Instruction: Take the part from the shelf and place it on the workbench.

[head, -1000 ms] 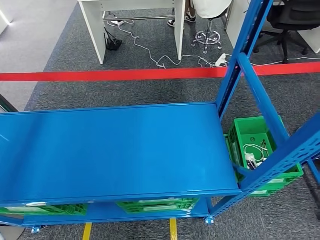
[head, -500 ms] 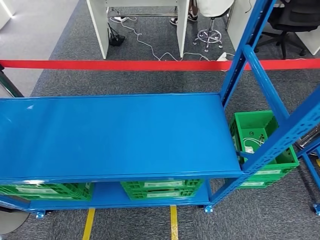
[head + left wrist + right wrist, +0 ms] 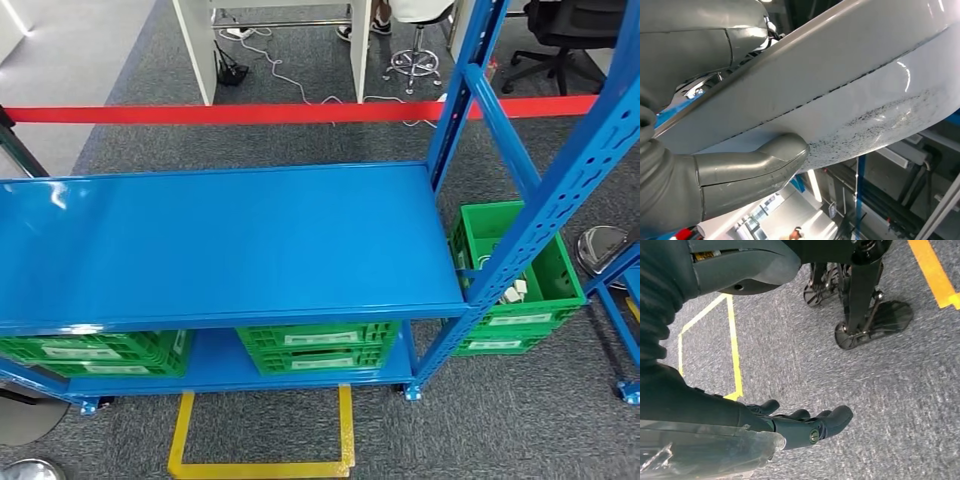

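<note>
A large pale grey-white curved part [image 3: 851,80] crosses the left wrist view. My left hand [image 3: 730,170] grips it, thumb pressed against one face and the other fingers [image 3: 708,45] over the opposite face. A pale rounded shape [image 3: 23,415] at the lower left corner of the head view is the base of a barrier post. My right hand [image 3: 802,425] hangs over grey carpet, its dark fingers stretched out and holding nothing. The blue shelf [image 3: 226,240] stands in front of me with a bare top board.
Green crates [image 3: 317,348] sit on the shelf's lower level, and another [image 3: 521,270] stands on the floor by the right posts [image 3: 528,220]. A yellow floor outline [image 3: 260,465] lies before the shelf. Red tape [image 3: 226,113], white desk legs [image 3: 198,50] and a chair base [image 3: 415,65] lie beyond.
The whole head picture has shifted, so the camera has moved: the shelf now sits farther off and higher in the picture, and the yellow floor outline and more carpet show in front of it.
</note>
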Available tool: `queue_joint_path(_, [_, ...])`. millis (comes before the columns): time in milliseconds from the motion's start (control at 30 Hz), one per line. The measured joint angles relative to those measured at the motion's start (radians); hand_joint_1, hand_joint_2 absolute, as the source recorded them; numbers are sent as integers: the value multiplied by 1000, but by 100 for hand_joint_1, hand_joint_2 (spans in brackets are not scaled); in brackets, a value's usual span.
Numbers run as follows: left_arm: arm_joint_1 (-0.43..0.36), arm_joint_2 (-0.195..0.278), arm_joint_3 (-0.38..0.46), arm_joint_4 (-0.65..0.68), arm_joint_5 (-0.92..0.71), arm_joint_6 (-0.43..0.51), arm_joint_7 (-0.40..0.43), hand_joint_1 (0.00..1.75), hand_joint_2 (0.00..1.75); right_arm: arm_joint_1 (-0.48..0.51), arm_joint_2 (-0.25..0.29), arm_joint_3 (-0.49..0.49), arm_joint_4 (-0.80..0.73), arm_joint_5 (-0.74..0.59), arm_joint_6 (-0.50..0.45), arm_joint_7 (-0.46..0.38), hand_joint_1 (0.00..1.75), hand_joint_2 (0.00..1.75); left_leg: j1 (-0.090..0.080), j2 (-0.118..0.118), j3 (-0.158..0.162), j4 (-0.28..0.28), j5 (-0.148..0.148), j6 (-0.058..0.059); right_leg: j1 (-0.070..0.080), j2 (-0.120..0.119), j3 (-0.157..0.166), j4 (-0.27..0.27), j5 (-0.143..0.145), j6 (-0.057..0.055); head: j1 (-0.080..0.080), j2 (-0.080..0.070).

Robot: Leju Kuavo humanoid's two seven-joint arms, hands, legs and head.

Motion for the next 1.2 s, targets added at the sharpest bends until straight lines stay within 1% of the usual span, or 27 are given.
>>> queue_joint_path(67, [-1,0,1,0,0,0,-6,175,175,-2,0,0,0,0,-1,-6,0,175,-3,-2,28,-61,-8,11,4,1,-14,3,18,9,0,0])
queue_joint_path(133, [2,-1,2,0,2,0,-13,175,175,1,0,0,0,0,-3,-8,0,175,-4,-1,12,-62,-2,29,2,1,-27,6,26,17,0,0])
queue_joint_path(167, [3,-2,2,0,2,0,-15,175,175,3,0,0,0,0,-4,-8,0,175,-4,1,3,-61,5,39,0,1,-36,20,8,22,2,0])
queue_joint_path(200, [3,-3,3,0,3,0,-16,175,175,5,0,0,0,0,-5,-9,0,175,-4,2,-5,-61,13,48,-1,1,-48,54,-28,26,3,0])
queue_joint_path(267, [3,-4,4,0,4,0,-17,175,175,7,0,0,0,0,-6,-9,0,175,-8,4,-24,-60,30,58,-1,0,-82,177,-127,32,7,0])
queue_joint_path(300, [3,-5,5,0,4,0,-18,175,175,7,0,0,0,1,-6,-9,0,175,-11,4,-37,-60,40,61,-1,0,-96,242,-163,32,7,0])
queue_joint_path(333, [3,-5,5,0,4,0,-18,175,175,6,0,0,0,1,-6,-9,0,175,-15,5,-50,-59,50,63,0,1,-98,287,-178,29,7,0])
queue_joint_path(367, [3,-6,6,0,4,0,-18,175,175,6,0,0,0,2,-8,-8,0,175,-19,5,-63,-59,60,64,3,1,-85,301,-171,23,7,0])
queue_joint_path(400, [3,-6,6,0,4,0,-18,175,175,5,0,0,0,2,-9,-7,0,175,-23,5,-74,-58,69,65,7,1,-51,273,-145,15,7,0])
queue_joint_path(433, [3,-6,7,0,3,0,-18,175,175,4,-1,0,0,3,-10,-5,0,175,-27,4,-83,-58,78,66,14,1,-3,216,-116,2,7,0])
queue_joint_path(467, [3,-6,7,0,2,0,-18,175,175,2,-3,0,0,4,-11,-3,0,175,-30,4,-91,-58,85,66,21,1,52,140,-102,-15,6,0])
queue_joint_path(500, [2,-6,8,0,1,0,-18,175,175,-1,-6,0,0,4,-11,-1,0,175,-32,5,-97,-58,93,65,27,-1,104,63,-100,-28,6,0])
queue_joint_path(533, [0,-6,8,0,0,0,-19,175,175,-4,-9,0,0,5,-11,0,0,175,-31,6,-102,-57,101,62,32,-2,137,7,-107,-37,6,0])
queue_joint_path(567, [-1,-6,8,0,-1,0,-19,175,175,-7,-12,1,0,5,-10,1,0,175,-30,8,-105,-57,108,58,35,-3,153,-28,-117,-41,6,0])
queue_joint_path(600, [-2,-6,9,0,-1,0,-19,175,175,-7,-12,1,0,5,-10,2,0,175,-29,9,-108,-58,116,52,36,-3,157,-44,-114,-38,7,0])
queue_joint_path(667, [-2,-6,11,0,-2,0,-20,175,175,-6,-12,1,1,5,-9,4,0,175,-28,7,-117,-51,108,41,29,-5,147,-55,-95,-35,6,0])
queue_joint_path(733, [-1,-6,14,0,-2,0,-20,175,175,-7,-14,1,3,4,-9,4,0,175,-25,3,-142,14,32,27,20,-8,133,-60,-71,-35,3,0])
queue_joint_path(800, [-1,-7,15,0,-1,0,-20,175,175,-8,-15,1,3,3,-9,4,0,175,-16,2,-173,138,-61,13,17,-9,107,-55,-52,-34,1,0])
queue_joint_path(833, [-1,-7,15,0,-1,0,-20,175,175,-8,-15,1,3,2,-9,3,0,175,-11,2,-180,190,-80,7,16,-9,92,-51,-44,-30,1,0])
queue_joint_path(867, [-1,-7,15,0,0,0,-21,175,175,-8,-16,1,3,2,-8,2,0,175,-6,2,-177,218,-75,1,13,-9,76,-45,-35,-26,1,0])
queue_joint_path(900, [-1,-7,16,0,1,0,-21,175,175,-8,-16,1,3,2,-7,0,0,175,-2,2,-159,214,-51,-5,10,-10,58,-37,-28,-22,1,0])
queue_joint_path(967, [-1,-7,16,0,1,0,-24,175,175,-8,-17,1,3,2,-6,-6,0,175,9,2,-81,121,1,-19,5,-10,26,-18,-16,-11,0,0])
queue_joint_path(1000, [-2,-7,16,-1,2,0,-24,175,175,-9,-19,1,4,2,-6,-8,0,175,12,1,-36,56,6,-23,4,-9,13,-8,-12,-4,-1,0])
queue_joint_path(1067, [-3,-8,16,-1,2,0,-25,175,175,-11,-23,1,5,3,-7,-12,0,175,13,-3,11,-30,-12,-15,6,-7,-9,7,1,8,-2,0])
queue_joint_path(1133, [-2,-8,17,-1,2,0,-26,175,175,-9,-26,2,6,5,-8,-14,0,175,10,-4,2,-42,-15,7,4,-5,-26,14,15,16,-3,0])
queue_joint_path(1167, [-1,-9,17,-1,2,0,-26,175,175,-7,-27,2,7,7,-9,-14,0,175,8,-3,-8,-40,-8,18,1,-5,-34,20,5,20,-3,0])
queue_joint_path(1200, [-1,-9,17,-1,3,0,-26,175,175,-4,-27,2,7,8,-10,-15,0,175,7,-2,-17,-39,0,30,-2,-4,-44,40,-22,25,-2,0])
